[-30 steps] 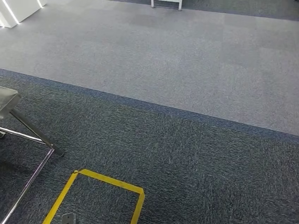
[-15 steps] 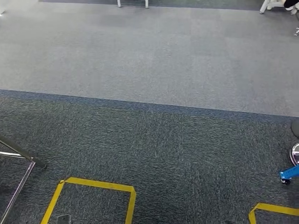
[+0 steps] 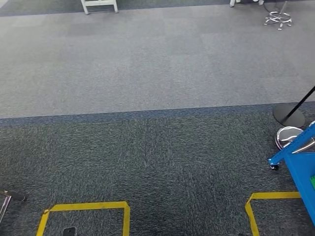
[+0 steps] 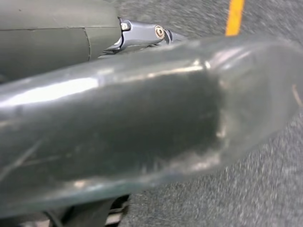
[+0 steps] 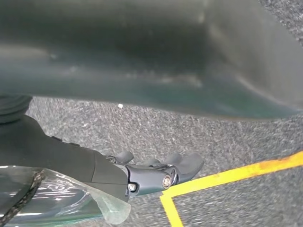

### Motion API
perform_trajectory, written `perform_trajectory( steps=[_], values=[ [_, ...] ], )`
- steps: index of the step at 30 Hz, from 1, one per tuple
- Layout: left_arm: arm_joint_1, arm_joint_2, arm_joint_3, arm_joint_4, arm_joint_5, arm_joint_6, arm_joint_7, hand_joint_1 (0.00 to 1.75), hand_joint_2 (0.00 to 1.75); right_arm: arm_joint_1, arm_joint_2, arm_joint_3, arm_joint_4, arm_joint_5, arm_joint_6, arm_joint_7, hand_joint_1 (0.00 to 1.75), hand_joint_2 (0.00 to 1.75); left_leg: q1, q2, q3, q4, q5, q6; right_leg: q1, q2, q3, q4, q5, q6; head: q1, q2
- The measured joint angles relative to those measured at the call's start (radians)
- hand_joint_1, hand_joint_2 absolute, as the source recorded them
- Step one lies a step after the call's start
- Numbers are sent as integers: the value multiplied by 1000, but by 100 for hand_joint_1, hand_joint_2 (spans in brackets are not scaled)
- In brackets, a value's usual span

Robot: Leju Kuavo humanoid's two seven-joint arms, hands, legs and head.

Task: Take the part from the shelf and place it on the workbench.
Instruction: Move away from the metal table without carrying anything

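Mostly carpet floor (image 3: 156,64) in the head view, light grey across the upper half, darker below. Then the robot's own covering, a big shiny grey-green sheet thing in clear film, hard up against both wrist cameras. Blue cart (image 3: 302,172) poking in at the right edge, one yellow tape box (image 3: 89,205) lower left, another (image 3: 256,196) lower right. Left hand (image 4: 143,34) tucked behind the covering, grip impossible to tell. Right hand (image 5: 157,172) stretched out flat over the floor, can't tell if actually bearing anything. Can't tell either if the fetching is done; left to do in any case: setting the part down on the tabletop.
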Motion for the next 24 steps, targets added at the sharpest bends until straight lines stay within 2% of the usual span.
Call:
perform_trajectory(
  steps=[1,2,3,4,6,7,8,9,10,11,12,13,14,15,16,17,19,21,23,24],
  values=[
    [0,1,0,0,-1,1,0,0,0,-1,2,0,0,0,0,0,0,0,-1,-18,12,-31,7,3,-2,12,-6,1,3,4,-1,0],
    [-1,1,0,0,-3,1,1,0,0,-2,4,-1,0,0,0,0,0,0,-1,-22,15,-43,4,4,-3,23,-12,1,6,10,-1,0],
    [-2,1,0,0,-6,2,1,0,0,0,6,-3,0,0,0,-1,0,0,-2,-11,17,-52,5,4,-5,36,-20,0,10,17,-2,0],
    [-3,0,-1,0,-9,2,1,0,0,2,6,-4,0,0,3,-1,0,0,0,3,19,-60,8,4,-6,32,-27,2,10,22,-3,0],
    [-3,0,-1,0,-14,1,1,0,0,4,7,-7,0,0,12,-1,0,0,2,33,24,-76,17,8,-3,-15,-55,46,-19,29,1,0],
    [-2,0,-1,0,-17,1,1,0,0,3,7,-7,0,0,18,-1,0,0,2,50,25,-80,19,9,-2,-49,-78,98,-50,32,2,0],
    [0,0,-1,0,-19,0,1,0,0,1,7,-8,0,0,23,-1,0,0,0,67,24,-81,20,11,-3,-74,-110,164,-84,36,3,0],
    [1,1,-1,0,-21,0,1,0,0,1,7,-8,0,1,28,-1,0,0,-1,85,23,-80,19,12,-6,-86,-139,226,-110,41,3,0],
    [1,1,-1,0,-23,0,1,0,0,2,7,-8,0,1,31,-1,0,0,-1,102,22,-79,19,11,-9,-93,-156,266,-121,46,3,0],
    [0,1,-1,0,-26,0,1,0,0,4,7,-8,0,1,34,-1,0,0,-1,117,22,-79,18,10,-13,-98,-154,270,-113,50,3,0],
    [0,1,-2,0,-29,0,1,0,0,6,7,-9,-1,1,37,0,0,0,0,130,22,-78,17,8,-16,-104,-133,237,-90,54,3,0],
    [-1,1,-2,0,-31,0,1,0,0,8,7,-9,-1,0,40,0,0,0,1,143,22,-75,14,4,-19,-118,-95,173,-59,57,3,0],
    [-2,1,-3,0,-33,0,1,0,0,7,8,-9,-2,0,42,-1,0,0,1,153,23,-72,11,-1,-19,-142,-56,105,-39,59,3,0],
    [-2,2,-3,0,-34,0,2,0,0,6,9,-10,-2,0,43,-1,0,0,-1,164,22,-66,7,-7,-18,-159,-24,51,-25,55,3,0],
    [-2,2,-3,0,-36,0,2,0,0,4,10,-10,-3,0,43,-1,0,0,-3,173,21,-60,3,-13,-16,-172,-5,19,-21,48,1,0],
    [-3,3,-3,0,-39,0,2,0,0,4,12,-12,-4,-1,43,-2,0,0,-5,181,21,-57,0,-19,-12,-174,-1,11,-24,40,0,0],
    [-5,2,-4,0,-44,1,3,0,0,8,13,-16,-6,-5,43,-3,0,0,-4,190,24,-52,-4,-28,-12,-153,-3,11,-20,25,-3,0],
    [-6,1,-6,0,-49,1,3,0,0,12,13,-22,-7,-10,44,-6,0,0,2,153,12,-16,-35,-37,-13,-133,-4,9,-14,13,-4,0],
    [-4,1,-8,0,-52,2,3,0,0,11,13,-28,-9,-14,45,-7,0,0,6,100,-36,101,-102,-42,-12,-109,-7,8,-10,3,-6,0],
    [-2,0,-8,0,-53,3,3,0,0,10,12,-30,-9,-15,48,-8,0,0,6,89,-67,171,-133,-41,-10,-95,-9,8,-9,-1,-7,0]
  ],
)
